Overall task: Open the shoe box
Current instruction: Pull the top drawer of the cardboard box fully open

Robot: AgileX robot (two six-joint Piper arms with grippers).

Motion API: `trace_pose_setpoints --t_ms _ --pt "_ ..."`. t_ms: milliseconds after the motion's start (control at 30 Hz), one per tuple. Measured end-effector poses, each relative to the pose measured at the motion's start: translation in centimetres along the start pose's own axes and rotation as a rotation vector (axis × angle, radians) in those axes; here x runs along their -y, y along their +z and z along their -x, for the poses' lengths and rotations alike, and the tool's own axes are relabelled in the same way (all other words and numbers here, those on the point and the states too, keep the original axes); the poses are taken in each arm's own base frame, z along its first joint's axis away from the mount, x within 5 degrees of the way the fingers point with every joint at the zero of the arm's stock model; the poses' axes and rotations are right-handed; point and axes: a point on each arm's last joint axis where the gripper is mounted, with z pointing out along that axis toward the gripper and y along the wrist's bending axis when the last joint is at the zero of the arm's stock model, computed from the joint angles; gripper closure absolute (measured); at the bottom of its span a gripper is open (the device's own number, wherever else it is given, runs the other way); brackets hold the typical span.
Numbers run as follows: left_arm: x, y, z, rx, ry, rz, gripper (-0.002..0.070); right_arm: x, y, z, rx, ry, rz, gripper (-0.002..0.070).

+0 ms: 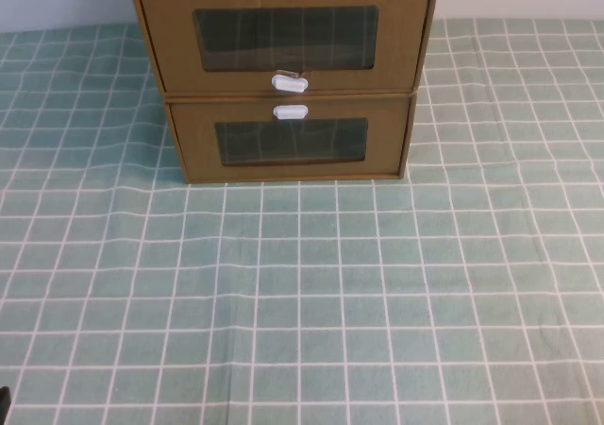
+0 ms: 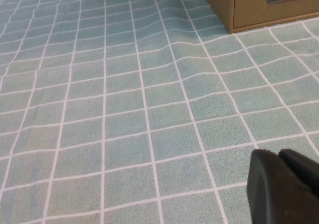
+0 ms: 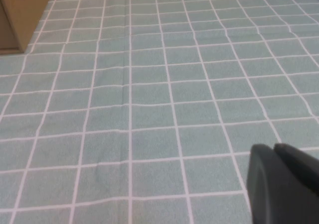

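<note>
Looking down on a surface (image 1: 302, 302) draped in green checked cloth, filling nearly the whole high view. Finding the shoe box (image 1: 283, 76) sitting at top centre of that frame: two brown units stacked, both fronts lying flush and closed, each carrying a dark window. Noting two small white handles, the upper handle (image 1: 290, 83) and the lower handle (image 1: 291, 112), sitting near each other, on either side of the seam between units. Catching the left tool (image 2: 279, 159) only in its wrist view, over bare cloth, fingers pressed together on nothing, well apart from the box corner. Catching the right tool (image 3: 275, 152) likewise only in its own wrist view, fully closed, gripping nothing, well apart from the box edge.
</note>
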Motion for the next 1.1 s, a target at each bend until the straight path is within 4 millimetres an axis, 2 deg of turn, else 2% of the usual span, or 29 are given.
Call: trace_pose_setpoints --t_ms 900,1100 --pt "0.00 0.00 0.00 0.000 -0.002 0.000 0.0680 0.01 0.00 0.00 0.000 -0.002 -0.001 0.0691" --pt "-0.09 -0.01 0.43 0.048 -0.002 0.010 0.0680 0.11 0.00 0.16 0.017 -0.036 -0.012 0.0691"
